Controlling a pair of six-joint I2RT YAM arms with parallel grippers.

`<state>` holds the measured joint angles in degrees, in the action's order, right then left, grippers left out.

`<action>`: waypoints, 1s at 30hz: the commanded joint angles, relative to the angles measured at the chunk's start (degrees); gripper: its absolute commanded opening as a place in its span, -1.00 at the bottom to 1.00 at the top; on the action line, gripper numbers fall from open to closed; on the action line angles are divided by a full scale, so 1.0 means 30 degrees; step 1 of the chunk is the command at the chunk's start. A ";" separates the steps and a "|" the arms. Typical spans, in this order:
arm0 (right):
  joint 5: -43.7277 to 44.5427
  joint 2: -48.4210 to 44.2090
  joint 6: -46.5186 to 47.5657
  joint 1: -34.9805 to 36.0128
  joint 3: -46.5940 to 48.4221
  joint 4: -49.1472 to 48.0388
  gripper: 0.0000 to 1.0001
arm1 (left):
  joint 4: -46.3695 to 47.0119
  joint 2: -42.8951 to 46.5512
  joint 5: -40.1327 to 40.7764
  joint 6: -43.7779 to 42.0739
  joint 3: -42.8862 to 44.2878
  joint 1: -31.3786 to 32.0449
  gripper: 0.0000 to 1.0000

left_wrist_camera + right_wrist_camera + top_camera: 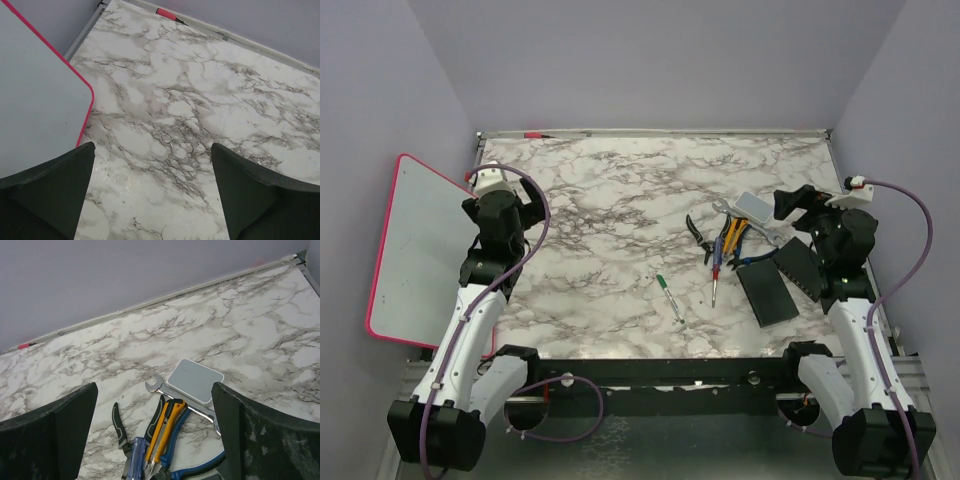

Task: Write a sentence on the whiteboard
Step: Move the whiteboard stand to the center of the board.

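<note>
Basically nothing done yet — the whiteboard [420,250] sits at the far left edge of the counter [620,190], partly overhanging it, and its face reads blank to me. My left tool [152,150] hangs just beside its pink rim, jaws wide, holding nothing. My right tool [155,390] is wide and empty too, above the pliers [116,427]. A green-capped pen [668,297] lies mid-counter, well apart from the board — I'd judge pickup, uncapping and all the writing remain.
</note>
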<state>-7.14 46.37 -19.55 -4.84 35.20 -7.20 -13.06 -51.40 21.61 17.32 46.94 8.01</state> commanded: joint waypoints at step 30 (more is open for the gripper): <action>-0.2345 -0.0374 -0.0574 -0.0056 0.0111 -0.0661 1.00 | 0.2187 -0.6714 0.9103 1.1379 -0.5039 0.0508 0.56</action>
<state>-10.85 44.53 -20.53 -4.84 35.20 -7.38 -9.96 -66.87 41.80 45.32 31.46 9.45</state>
